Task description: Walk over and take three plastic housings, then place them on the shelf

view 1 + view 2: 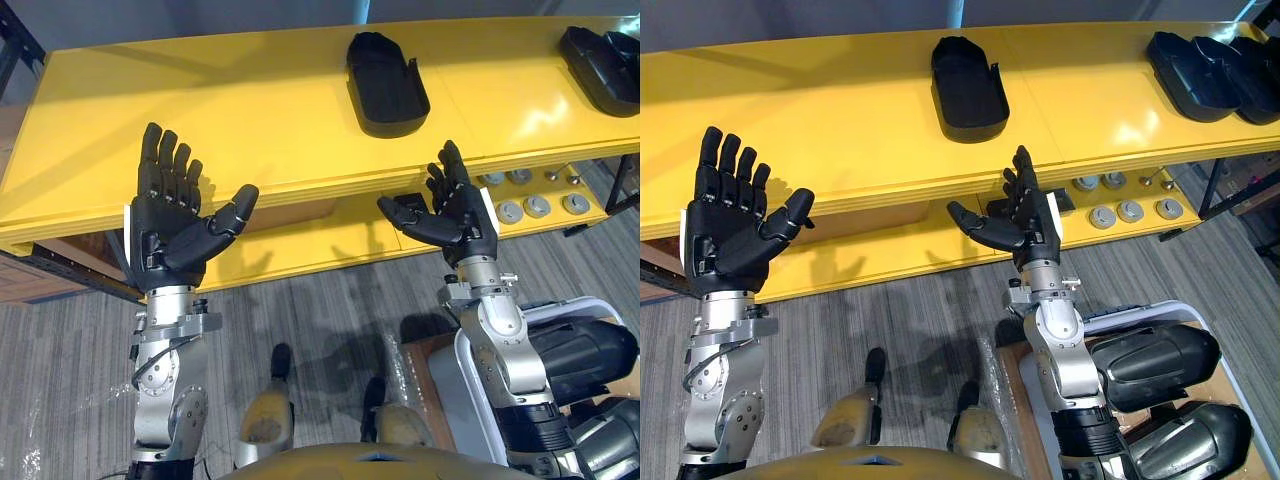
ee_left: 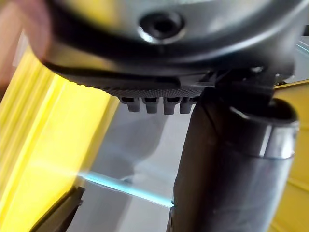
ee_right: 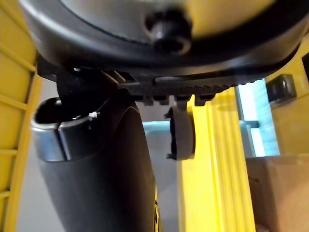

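yellow shelf (image 1: 250,110): one black housing (image 1: 386,84) at mid-top, three more housings (image 1: 1195,60) at its right end. left robot hand (image 1: 170,225) and right robot hand (image 1: 455,220): fingers spread, empty, raised before the shelf edge. next, likely: turn to the crate (image 1: 465,395), grip a spare housing (image 1: 1155,365) by its rim.

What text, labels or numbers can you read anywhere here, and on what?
None readable. The black plastic housings on the yellow shelf show no print; nor do the left hand, the right hand or the round metal discs on the lower level.
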Controlling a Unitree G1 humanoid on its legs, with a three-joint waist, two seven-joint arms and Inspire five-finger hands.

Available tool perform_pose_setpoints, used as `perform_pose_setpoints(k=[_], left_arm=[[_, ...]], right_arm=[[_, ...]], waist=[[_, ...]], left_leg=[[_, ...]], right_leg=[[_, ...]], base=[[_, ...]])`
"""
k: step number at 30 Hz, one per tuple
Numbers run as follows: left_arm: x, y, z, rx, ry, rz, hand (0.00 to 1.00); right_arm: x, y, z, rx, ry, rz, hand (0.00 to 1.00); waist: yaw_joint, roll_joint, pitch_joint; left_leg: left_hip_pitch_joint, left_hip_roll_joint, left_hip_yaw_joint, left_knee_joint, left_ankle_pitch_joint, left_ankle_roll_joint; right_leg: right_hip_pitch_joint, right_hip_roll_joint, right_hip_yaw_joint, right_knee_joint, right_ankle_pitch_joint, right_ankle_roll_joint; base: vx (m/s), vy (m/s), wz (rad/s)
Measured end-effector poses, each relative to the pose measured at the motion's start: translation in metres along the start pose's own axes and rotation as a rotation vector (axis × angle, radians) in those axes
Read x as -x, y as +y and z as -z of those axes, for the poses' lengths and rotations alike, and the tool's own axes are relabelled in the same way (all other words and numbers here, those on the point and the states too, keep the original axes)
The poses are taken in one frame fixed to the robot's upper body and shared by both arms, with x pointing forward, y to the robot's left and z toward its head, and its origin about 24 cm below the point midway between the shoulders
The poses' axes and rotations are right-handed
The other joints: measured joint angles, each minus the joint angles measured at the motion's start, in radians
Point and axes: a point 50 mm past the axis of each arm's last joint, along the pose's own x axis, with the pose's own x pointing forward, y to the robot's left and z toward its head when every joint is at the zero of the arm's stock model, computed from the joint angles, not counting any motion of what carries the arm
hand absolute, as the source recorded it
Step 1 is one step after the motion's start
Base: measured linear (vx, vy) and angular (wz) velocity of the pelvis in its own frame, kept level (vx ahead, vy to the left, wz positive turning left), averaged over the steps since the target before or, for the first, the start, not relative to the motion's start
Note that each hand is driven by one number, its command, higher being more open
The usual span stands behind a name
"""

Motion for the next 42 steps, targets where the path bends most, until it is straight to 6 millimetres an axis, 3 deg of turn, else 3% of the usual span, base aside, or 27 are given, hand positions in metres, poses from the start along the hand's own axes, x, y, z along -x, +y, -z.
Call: perform_pose_setpoints(k=[6, 15, 21, 23, 28, 37, 42], left_arm=[[0.000, -0.006, 0.003, 0.020, 0.012, 0.011, 1.00], [-0.013, -0.020, 0.001, 0.059, -0.031, 0.042, 1.00], [-0.028, -0.027, -0.006, 0.078, -0.091, 0.061, 1.00], [-0.032, -0.028, -0.006, 0.082, -0.104, 0.057, 1.00], [-0.037, -0.026, -0.002, 0.075, -0.096, 0.036, 1.00], [-0.038, -0.026, -0.001, 0.076, -0.094, 0.032, 1.00], [-0.037, -0.028, 0.001, 0.085, -0.084, 0.035, 1.00]], right_arm=[[-0.008, 0.004, 0.000, 0.016, -0.013, 0.001, 1.00], [-0.049, 0.014, -0.023, 0.083, -0.129, -0.007, 1.00], [-0.079, 0.014, -0.046, 0.117, -0.202, -0.004, 1.00], [-0.083, 0.012, -0.050, 0.127, -0.213, 0.004, 1.00], [-0.090, 0.011, -0.066, 0.116, -0.283, 0.032, 1.00], [-0.093, 0.013, -0.074, 0.109, -0.320, 0.037, 1.00], [-0.094, 0.014, -0.077, 0.106, -0.330, 0.040, 1.00]], waist=[[0.002, 0.011, -0.006], [0.011, 0.021, -0.001], [0.014, 0.053, 0.088], [0.014, 0.052, 0.119], [0.012, 0.049, 0.186], [0.028, 0.049, 0.203], [0.042, 0.049, 0.203]], left_leg=[[-0.004, 0.000, 0.001, 0.000, -0.001, -0.001], [-0.054, -0.007, -0.011, 0.000, 0.016, 0.009], [-0.084, -0.019, -0.030, 0.018, 0.021, 0.006], [-0.099, -0.020, -0.035, 0.038, 0.018, 0.006], [-0.133, -0.028, -0.050, 0.103, -0.003, 0.004], [-0.218, -0.016, -0.045, 0.253, -0.069, -0.006], [-0.242, -0.010, -0.041, 0.304, -0.093, -0.007]], right_leg=[[-0.007, 0.000, 0.004, -0.002, 0.000, 0.000], [-0.059, -0.005, 0.003, 0.022, 0.004, -0.002], [-0.110, -0.026, -0.005, 0.104, -0.024, -0.005], [-0.130, -0.036, -0.006, 0.142, -0.040, -0.005], [-0.164, -0.053, -0.009, 0.214, -0.073, -0.013], [-0.221, -0.054, 0.000, 0.301, -0.114, -0.034], [-0.238, -0.054, 0.008, 0.335, -0.126, -0.029]], base=[[0.00, 0.000, 0.00], [0.01, -0.017, 0.03], [-0.03, -0.020, 0.07], [-0.04, -0.025, 0.11], [-0.05, -0.034, 0.06], [-0.05, -0.028, -0.02], [-0.01, -0.015, -0.03]])
